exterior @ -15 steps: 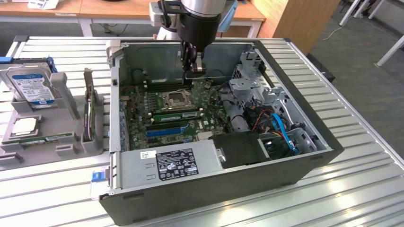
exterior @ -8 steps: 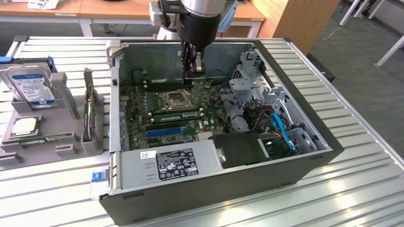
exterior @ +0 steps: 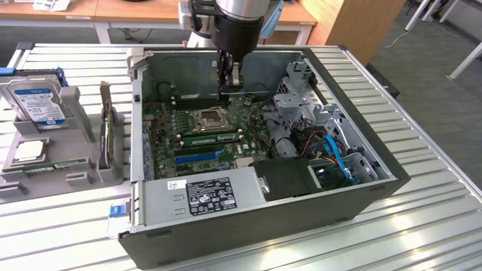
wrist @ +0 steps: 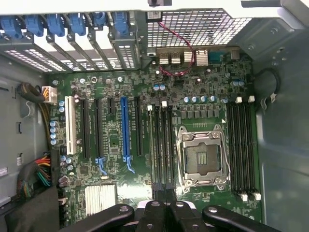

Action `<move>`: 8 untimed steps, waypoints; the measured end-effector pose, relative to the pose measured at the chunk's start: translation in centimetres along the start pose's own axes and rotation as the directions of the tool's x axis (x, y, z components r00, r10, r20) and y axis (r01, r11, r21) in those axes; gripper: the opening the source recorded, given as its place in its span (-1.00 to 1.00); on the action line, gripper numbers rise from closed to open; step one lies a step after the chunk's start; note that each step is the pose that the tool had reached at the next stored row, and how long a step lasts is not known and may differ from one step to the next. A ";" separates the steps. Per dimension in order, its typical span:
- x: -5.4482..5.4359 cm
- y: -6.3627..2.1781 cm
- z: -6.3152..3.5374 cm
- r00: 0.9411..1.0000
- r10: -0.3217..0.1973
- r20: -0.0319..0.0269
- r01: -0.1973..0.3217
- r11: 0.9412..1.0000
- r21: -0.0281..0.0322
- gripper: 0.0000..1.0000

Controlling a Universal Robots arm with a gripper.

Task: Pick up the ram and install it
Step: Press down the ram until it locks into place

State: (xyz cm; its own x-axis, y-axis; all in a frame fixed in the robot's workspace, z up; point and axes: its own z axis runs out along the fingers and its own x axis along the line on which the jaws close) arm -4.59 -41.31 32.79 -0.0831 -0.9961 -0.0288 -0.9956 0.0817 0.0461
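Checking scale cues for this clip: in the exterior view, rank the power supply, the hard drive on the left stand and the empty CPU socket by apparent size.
1. power supply
2. hard drive, though it sits farther back, so the gap is unsure
3. CPU socket, clearly smallest

Slatted metal table (exterior: 421, 226) carries computer case (exterior: 249, 231), grey parts holder (exterior: 75, 169).

One computer case (exterior: 249, 226), one hard drive (exterior: 38, 104), one processor chip (exterior: 30, 149), perhaps two installed ram sticks (exterior: 211, 137).

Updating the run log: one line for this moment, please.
tool: shut | over: memory slots beside empty socket | holding: unclear
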 end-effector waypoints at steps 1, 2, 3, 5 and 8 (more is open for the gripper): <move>0.0 0.00 0.00 1.000 0.006 0.000 -0.006 1.000 0.000 -0.80; 0.0 0.00 0.00 1.000 0.011 0.001 -0.011 1.000 0.000 -0.80; 0.0 0.00 0.00 1.000 0.017 0.001 -0.017 1.000 0.000 -0.80; 0.0 0.00 0.00 1.000 0.029 0.001 -0.029 1.000 0.001 -0.80; 0.0 0.00 0.00 0.999 0.046 0.002 -0.046 0.999 0.001 -0.80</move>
State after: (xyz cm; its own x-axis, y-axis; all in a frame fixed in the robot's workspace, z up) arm -4.59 -41.31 32.79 -0.1287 -0.9913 -0.0289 -0.9908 0.1273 0.0461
